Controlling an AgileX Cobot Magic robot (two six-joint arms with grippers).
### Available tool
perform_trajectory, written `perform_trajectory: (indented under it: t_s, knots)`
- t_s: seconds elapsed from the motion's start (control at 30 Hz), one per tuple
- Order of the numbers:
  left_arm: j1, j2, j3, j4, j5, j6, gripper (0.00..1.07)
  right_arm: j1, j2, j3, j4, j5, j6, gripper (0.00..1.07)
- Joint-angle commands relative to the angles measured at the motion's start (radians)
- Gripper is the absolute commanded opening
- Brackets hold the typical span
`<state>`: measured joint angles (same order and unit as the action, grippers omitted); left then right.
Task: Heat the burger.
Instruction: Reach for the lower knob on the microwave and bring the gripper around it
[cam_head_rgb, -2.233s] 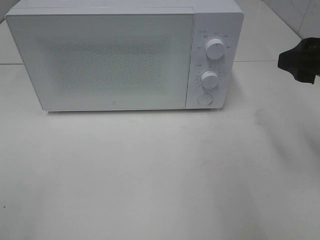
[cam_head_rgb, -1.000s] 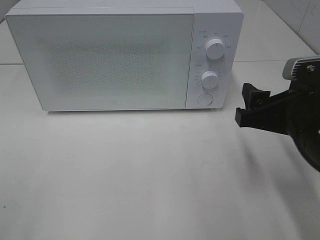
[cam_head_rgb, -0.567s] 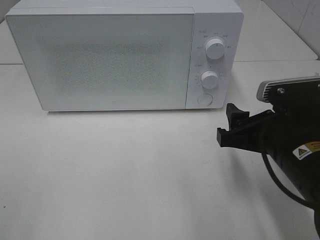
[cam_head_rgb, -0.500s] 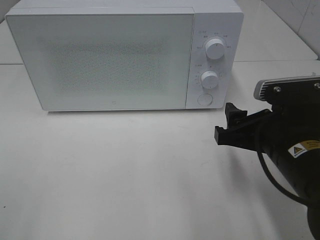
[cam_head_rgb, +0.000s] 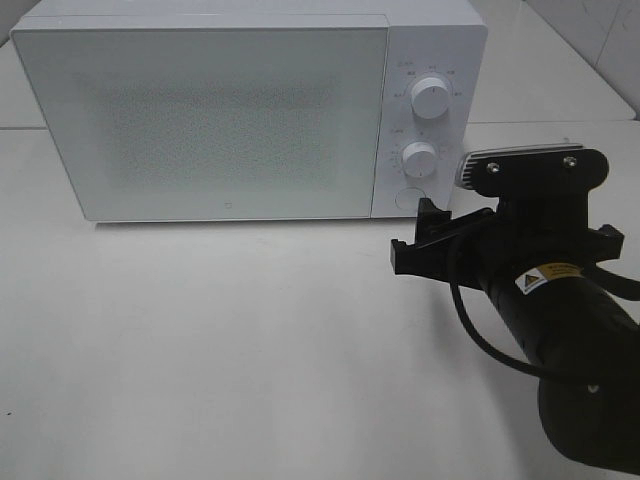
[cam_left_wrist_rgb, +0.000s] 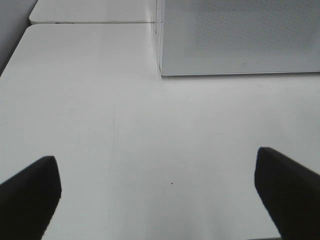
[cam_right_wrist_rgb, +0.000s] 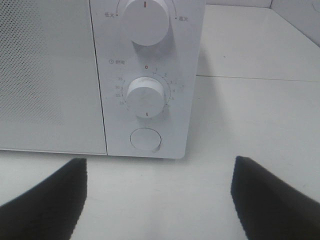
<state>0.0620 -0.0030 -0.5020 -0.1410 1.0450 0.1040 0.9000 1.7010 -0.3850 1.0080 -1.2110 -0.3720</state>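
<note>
white tabletop (cam_head_rgb: 200, 350) is filling the room's foreground, with pale wall tiles showing at the far right corner. a white microwave (cam_head_rgb: 200, 120) is sitting at the back of it, its door (cam_head_rgb: 200, 115) shut and the speckled window giving no look inside. i cannot tell where the burger is sitting; no view is showing it. the black right arm (cam_head_rgb: 560, 320) is reaching in from the right, and the right gripper (cam_head_rgb: 413, 238) is hovering just in front of the control panel with its jaws spread wide, holding nothing. the left gripper (cam_left_wrist_rgb: 160, 195) is hanging over bare table off the microwave's left corner, jaws also wide apart and empty. on the panel, the upper knob (cam_head_rgb: 430, 100) is sitting above the lower knob (cam_head_rgb: 420, 158), and the round button (cam_right_wrist_rgb: 145, 139) is lying below both, lined up between the right fingers.
</note>
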Motion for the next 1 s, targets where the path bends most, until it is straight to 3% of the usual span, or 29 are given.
perform_trajectory:
  t_s: [0.03,0.37,1.0]
  knots:
    - [0.001,-0.027,0.006,-0.010,-0.008,-0.009,0.98,-0.046,0.038,-0.038,-0.065,-0.142,0.004,0.75]
    - [0.001,-0.027,0.006,-0.010,-0.008,-0.009,0.98,-0.159,0.148,-0.160,-0.194,-0.134,0.005,0.75]
    - [0.001,-0.027,0.006,-0.010,-0.008,-0.009,0.98,-0.247,0.284,-0.317,-0.246,-0.109,0.076,0.75]
